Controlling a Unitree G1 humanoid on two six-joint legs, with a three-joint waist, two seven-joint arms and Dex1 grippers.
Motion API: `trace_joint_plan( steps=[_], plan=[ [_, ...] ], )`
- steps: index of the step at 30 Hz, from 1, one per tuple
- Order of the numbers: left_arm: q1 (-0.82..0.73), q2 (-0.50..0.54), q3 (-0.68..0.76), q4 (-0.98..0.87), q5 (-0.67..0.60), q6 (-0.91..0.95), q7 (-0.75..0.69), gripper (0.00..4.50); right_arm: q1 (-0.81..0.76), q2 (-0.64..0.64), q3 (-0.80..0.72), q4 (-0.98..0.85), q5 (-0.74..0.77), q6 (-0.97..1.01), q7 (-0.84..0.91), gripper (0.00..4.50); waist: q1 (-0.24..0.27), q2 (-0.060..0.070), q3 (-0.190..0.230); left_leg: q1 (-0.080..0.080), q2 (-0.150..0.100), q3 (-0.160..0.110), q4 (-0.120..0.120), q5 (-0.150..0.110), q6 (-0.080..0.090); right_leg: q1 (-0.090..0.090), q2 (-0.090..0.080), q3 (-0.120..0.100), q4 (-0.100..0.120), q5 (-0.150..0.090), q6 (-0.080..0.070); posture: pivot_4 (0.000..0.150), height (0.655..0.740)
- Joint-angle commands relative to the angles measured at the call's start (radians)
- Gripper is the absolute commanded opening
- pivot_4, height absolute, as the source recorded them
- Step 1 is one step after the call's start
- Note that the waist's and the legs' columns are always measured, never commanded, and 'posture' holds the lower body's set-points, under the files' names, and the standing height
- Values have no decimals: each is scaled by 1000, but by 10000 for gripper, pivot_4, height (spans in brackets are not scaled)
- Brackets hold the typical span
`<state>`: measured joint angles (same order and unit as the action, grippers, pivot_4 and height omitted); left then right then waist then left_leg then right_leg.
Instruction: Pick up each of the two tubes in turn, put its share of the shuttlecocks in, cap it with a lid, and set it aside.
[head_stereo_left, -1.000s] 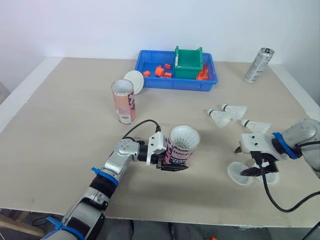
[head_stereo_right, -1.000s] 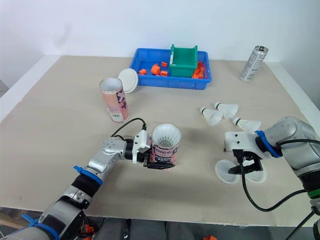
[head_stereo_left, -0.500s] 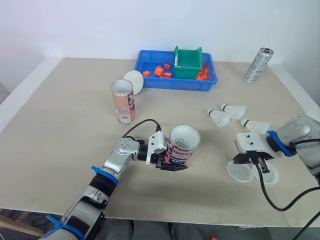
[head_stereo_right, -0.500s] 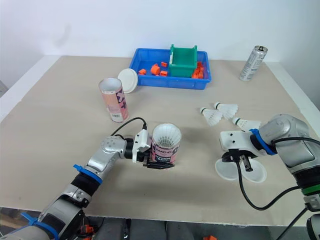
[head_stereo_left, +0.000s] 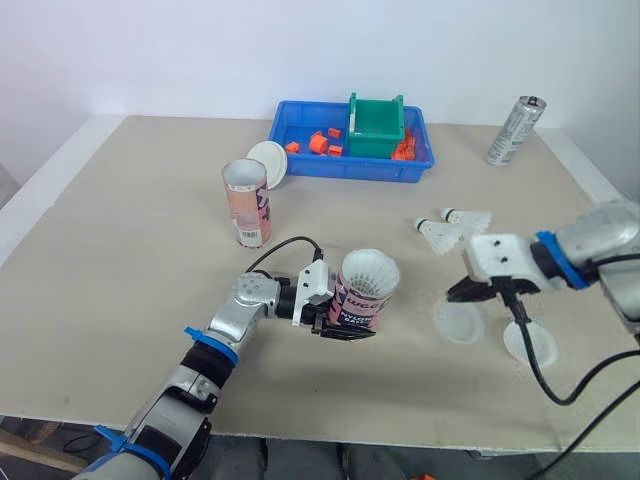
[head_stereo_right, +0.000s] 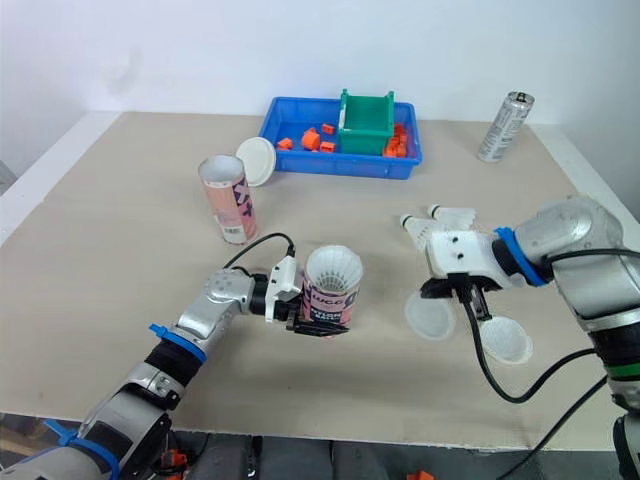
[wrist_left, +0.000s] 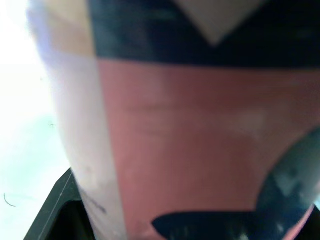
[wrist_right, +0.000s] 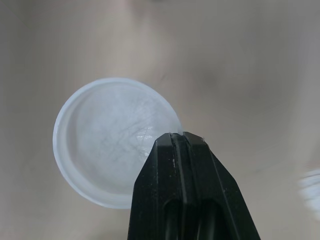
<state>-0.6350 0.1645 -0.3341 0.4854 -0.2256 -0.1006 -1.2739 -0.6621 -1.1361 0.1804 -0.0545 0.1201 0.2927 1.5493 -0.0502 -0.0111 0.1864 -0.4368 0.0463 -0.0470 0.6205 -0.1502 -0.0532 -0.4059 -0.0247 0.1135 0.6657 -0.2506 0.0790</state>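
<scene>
Two translucent lids had lain overlapping to the right of the held tube (head_stereo_left: 360, 300) a second earlier; now they were apart. The right gripper (wrist_right: 176, 137), its black fingers pressed narrow on the rim, had drawn one lid (wrist_right: 107, 155) a short way toward the tube. The second lid (head_stereo_left: 530, 342) stayed on the tabletop (head_stereo_left: 120, 260), farther right of the tube. The left gripper (head_stereo_left: 345, 326) kept its clamp on the tube's lower body, and the tube had not shifted. White feather skirts already crowded the tube's mouth, so loading looked done and capping seemed the step in hand. The lid would probably need to be levelled over the feathers before pressing.

The lid was a thin, shallow disc of cloudy plastic with a raised lip, likely flexible when pinched at one edge. The tube was a cardboard cylinder, pink and dark printed, stiff enough to be squeezed at its base.

A second tube (head_stereo_left: 246, 203) stood open and upright beyond the held tube and to its left, with a third lid (head_stereo_left: 268, 163) leaning behind it. Loose shuttlecocks (head_stereo_left: 440, 233), cork-tipped with soft white skirts, lay beyond and right of the held tube, near the right gripper.
</scene>
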Motion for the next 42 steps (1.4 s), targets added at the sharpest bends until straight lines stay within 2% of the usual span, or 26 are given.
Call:
trace_joint_plan(
  steps=[1,6,17,25,33,42],
  plan=[
    [1,13,-2,38,28,17,-4,32116,-132,23,-85,-24,127,93,34,420,0,0,0,0,0,0,0,0,0,0,0,0,0,0,0,1500,7355],
    [-9,30,-19,43,32,50,-48,32116,-369,118,-49,-24,263,186,65,420,-2,0,0,0,0,0,0,0,0,0,0,0,0,0,0,1500,7355],
    [-38,49,-36,62,55,73,-90,32116,-580,227,242,55,243,-7,65,420,-7,-2,-1,-1,1,-1,-4,0,0,-2,1,-1,0,-2,-1,1500,7355],
    [-33,56,-34,47,55,82,-91,32116,-653,226,382,108,212,-177,65,420,-7,-2,-1,-1,1,-1,-4,-1,-1,-2,1,-1,0,-3,-2,1500,7355],
    [-28,58,-35,42,54,89,-91,32116,-702,183,455,103,261,-225,65,420,-10,-2,-1,0,2,-1,-4,-1,0,-2,2,-1,0,-3,-3,1500,7355],
    [-25,60,-29,40,51,91,-87,32116,-637,149,464,5,278,-234,65,420,-9,-2,-1,-1,2,-1,-4,-1,0,-2,2,-1,0,-4,-3,1500,7355]
  ],
)
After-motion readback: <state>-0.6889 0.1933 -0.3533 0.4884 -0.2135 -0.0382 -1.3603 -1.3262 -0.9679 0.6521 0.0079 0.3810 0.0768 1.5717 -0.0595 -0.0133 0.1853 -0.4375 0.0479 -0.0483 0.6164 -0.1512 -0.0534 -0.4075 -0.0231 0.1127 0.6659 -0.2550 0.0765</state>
